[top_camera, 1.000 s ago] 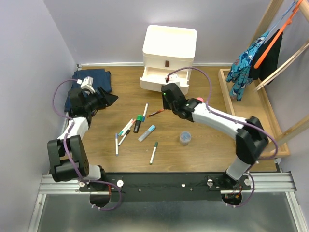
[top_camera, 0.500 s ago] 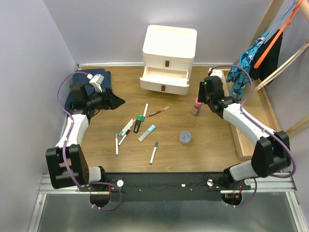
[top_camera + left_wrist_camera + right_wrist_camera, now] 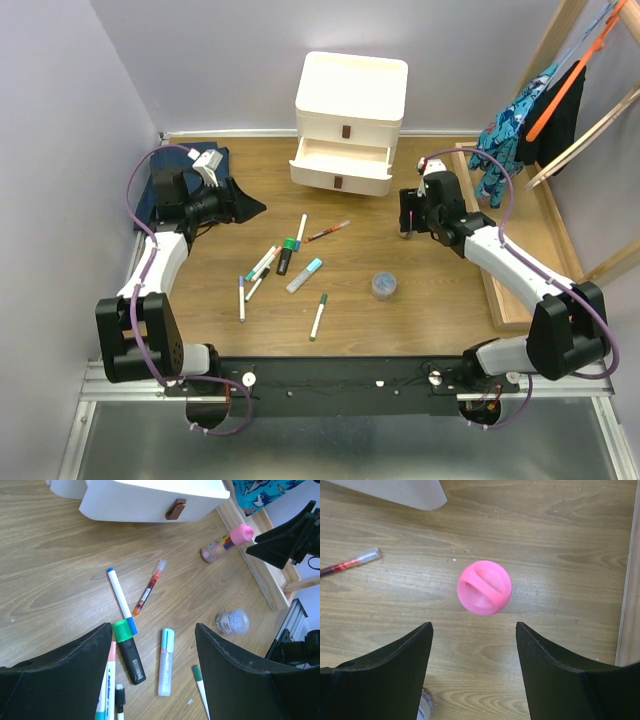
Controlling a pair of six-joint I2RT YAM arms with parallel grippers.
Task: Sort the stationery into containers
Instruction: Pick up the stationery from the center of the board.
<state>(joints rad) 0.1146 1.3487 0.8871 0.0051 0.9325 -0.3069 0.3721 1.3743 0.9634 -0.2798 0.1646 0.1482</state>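
On the right side of the table (image 3: 450, 300), the right pincer (image 3: 472, 626) hangs wide open and empty over a pink-capped bottle (image 3: 484, 587). The bottle stands upright on the wood, its cap centred between the two fingers and touched by neither. A red pen (image 3: 350, 562) lies just to its left, the wooden tray (image 3: 629, 580) borders it on the right, and a clear round jar (image 3: 384, 286) sits nearer the arms.

Behind them, the cream cabinet (image 3: 350, 95) has one drawer (image 3: 340, 172) pulled out. Across the table, the left pincer (image 3: 152, 627), also spread wide and holding nothing, hovers short of the scattered pens and markers (image 3: 283, 257), near the folded jeans (image 3: 205, 158).

Sorting appears barely begun: every piece in view lies outside the drawers. The step in hand looks like the pick of the bottle. The next move would call for a straight descent around the cap or neck and a firm close. A lift toward the open drawer would follow, kept gentle since the tall bottle could tip if nudged.
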